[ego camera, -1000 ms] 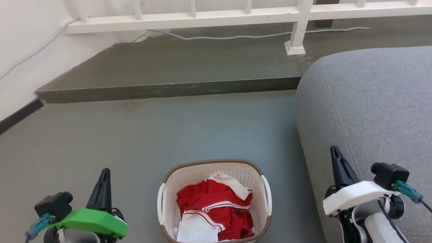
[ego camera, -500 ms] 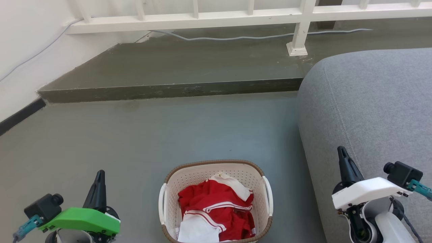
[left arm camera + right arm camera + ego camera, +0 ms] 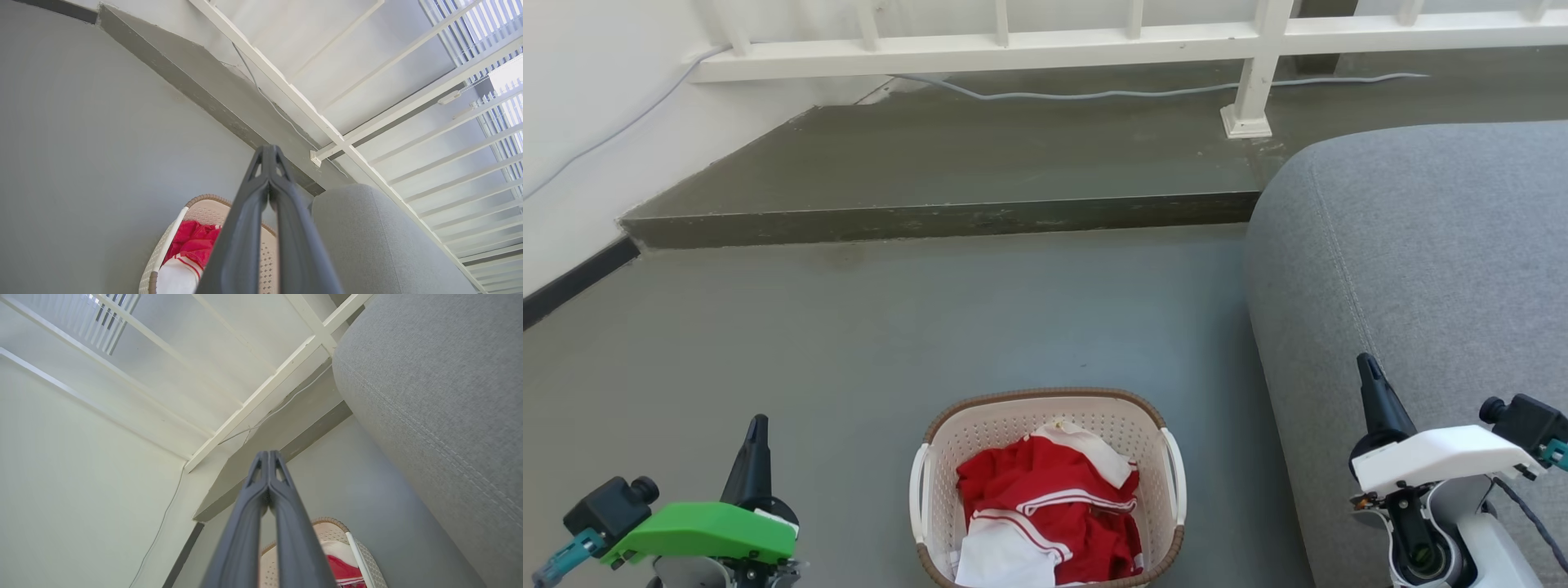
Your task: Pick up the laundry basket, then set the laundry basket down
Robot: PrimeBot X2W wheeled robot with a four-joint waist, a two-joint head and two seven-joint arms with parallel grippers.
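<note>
The laundry basket (image 3: 1045,416) stands on the grey floor at the bottom middle of the head view, cream-white and perforated with a brown rim and white side handles, holding red and white clothes. Part of the laundry basket (image 3: 204,206) shows in the left wrist view, and a corner of the laundry basket (image 3: 363,555) in the right wrist view. My left gripper (image 3: 756,429) is shut and empty, well to the basket's left. My right gripper (image 3: 1365,366) is shut and empty, off to the basket's right, in front of the sofa. The tips meet in both wrist views, left gripper (image 3: 269,150) and right gripper (image 3: 268,455).
A grey sofa (image 3: 1421,261) fills the right side, close to the basket. A raised dark step (image 3: 931,216) crosses the floor ahead, with a white railing (image 3: 1094,45) and a cable (image 3: 1094,91) behind it. A white wall (image 3: 572,122) with dark skirting runs at the left.
Both grippers have drawn outward in the head view, away from the basket. The head view has shifted slightly. The basket stays on the floor.
</note>
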